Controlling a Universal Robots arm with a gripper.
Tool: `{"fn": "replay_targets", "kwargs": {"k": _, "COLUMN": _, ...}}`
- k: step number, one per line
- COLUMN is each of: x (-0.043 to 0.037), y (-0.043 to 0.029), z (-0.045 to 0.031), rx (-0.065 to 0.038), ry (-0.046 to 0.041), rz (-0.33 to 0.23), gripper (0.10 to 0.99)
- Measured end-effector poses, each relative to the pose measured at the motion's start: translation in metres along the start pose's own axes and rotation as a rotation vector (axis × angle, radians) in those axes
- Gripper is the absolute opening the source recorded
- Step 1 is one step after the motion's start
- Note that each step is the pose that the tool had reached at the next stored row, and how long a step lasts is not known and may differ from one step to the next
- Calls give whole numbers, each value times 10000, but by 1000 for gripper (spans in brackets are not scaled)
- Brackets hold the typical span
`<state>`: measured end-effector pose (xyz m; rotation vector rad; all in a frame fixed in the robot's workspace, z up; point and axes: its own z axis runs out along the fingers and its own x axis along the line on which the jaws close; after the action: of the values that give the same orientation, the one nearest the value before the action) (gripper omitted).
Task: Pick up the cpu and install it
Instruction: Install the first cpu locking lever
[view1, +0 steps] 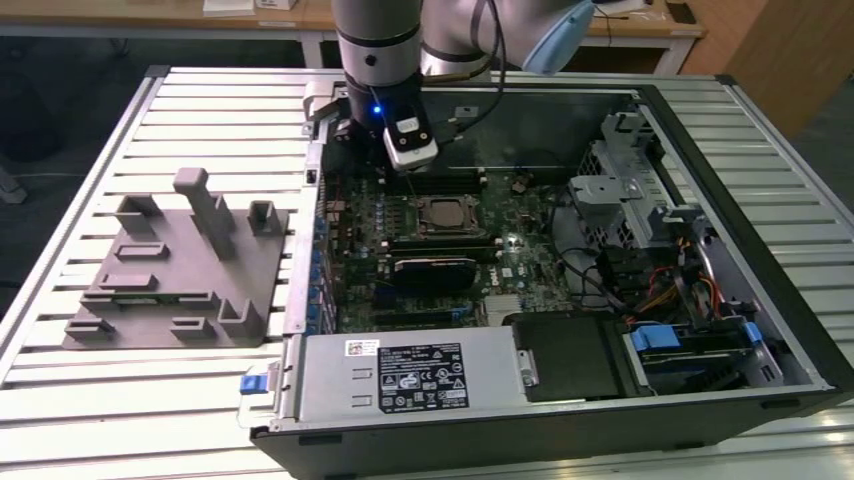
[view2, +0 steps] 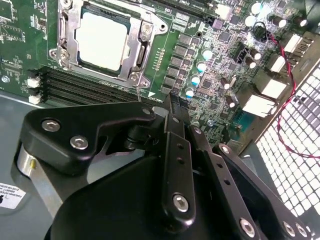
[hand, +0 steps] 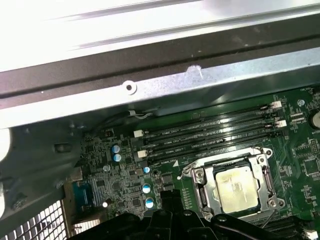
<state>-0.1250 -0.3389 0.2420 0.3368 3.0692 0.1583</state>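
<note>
The cpu (view1: 442, 213) is a shiny silver square lying flat inside the metal-framed socket (view1: 416, 203) on the green motherboard (view1: 527, 250) of an open computer case. Both wrist views show it seated there too, cpu (view2: 102, 40) and cpu (hand: 237, 187), with the socket frame (view2: 142, 47) closed around its edges. My gripper (view1: 400, 172) hangs over the memory slots (view1: 447, 183), just behind the socket and apart from the cpu. In the second wrist view the gripper (view2: 172, 102) has its black linkages meeting at one tip, shut with nothing in it.
A black heatsink block (view1: 434, 268) lies in front of the socket. The power supply (view1: 400, 375) and drive cage (view1: 667, 340) fill the case's near side. A grey fixture block (view1: 174, 260) stands on the slatted table at the exterior view's left. Case walls (view1: 310, 200) hem in the board.
</note>
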Motion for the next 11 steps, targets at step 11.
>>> {"fn": "replay_targets", "kwargs": {"k": 11, "x": 0, "y": -1, "z": 0, "rx": -821, "ry": 180, "rz": 45, "gripper": 106}}
